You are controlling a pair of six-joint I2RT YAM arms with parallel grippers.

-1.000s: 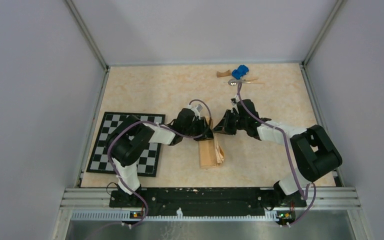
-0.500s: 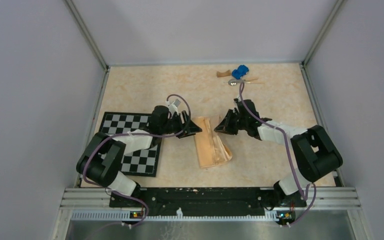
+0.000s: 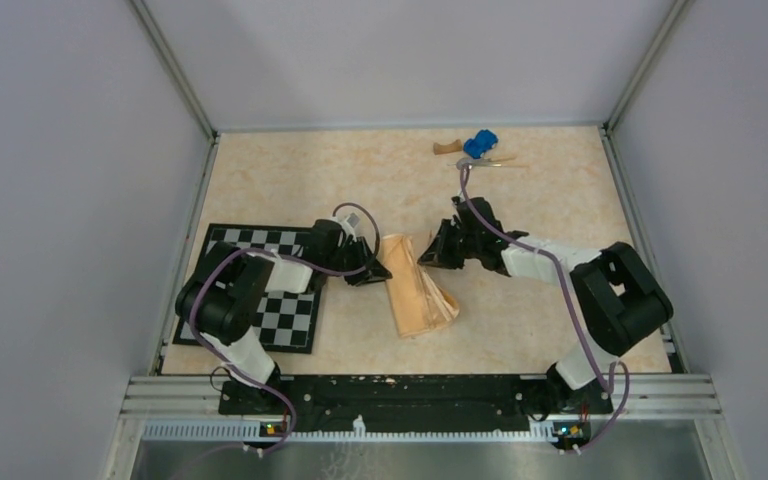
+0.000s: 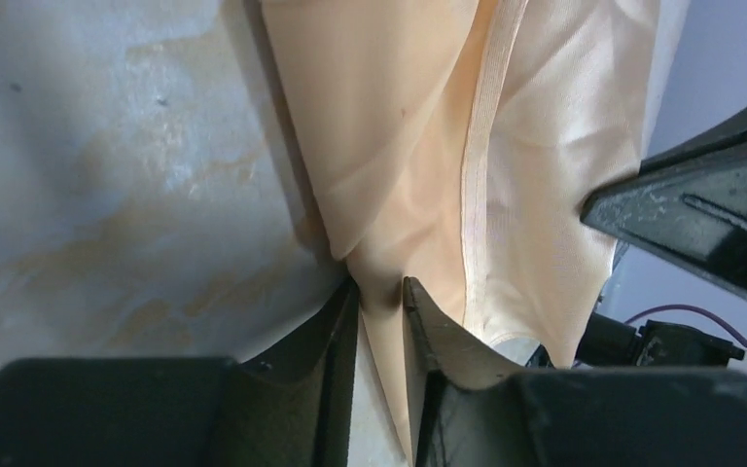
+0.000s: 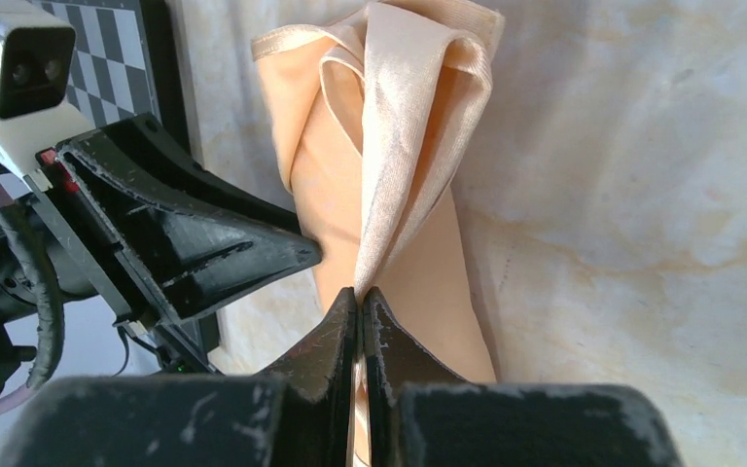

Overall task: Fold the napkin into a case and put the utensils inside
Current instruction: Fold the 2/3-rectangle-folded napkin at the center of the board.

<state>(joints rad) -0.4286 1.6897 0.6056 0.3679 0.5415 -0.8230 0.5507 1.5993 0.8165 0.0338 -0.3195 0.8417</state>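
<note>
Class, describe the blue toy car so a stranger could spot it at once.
Look to the far edge of the beige marbled table, right of centre. In the small cluster there, the blue toy car lies beside a brown wooden block and a silver spoon; it alone is bright blue.

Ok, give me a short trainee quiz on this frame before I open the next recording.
1. True or false: the utensils already sit inside the napkin.
2. What is the left end effector closing on? A. the checkerboard mat B. the napkin C. nothing
3. Short answer: which end effectors hold the napkin?

Key
1. False: they lie near the table's far edge, beside the blue toy car.
2. B
3. Only the right: it is shut on a fold of it, while the left is still closing on an edge.
</note>
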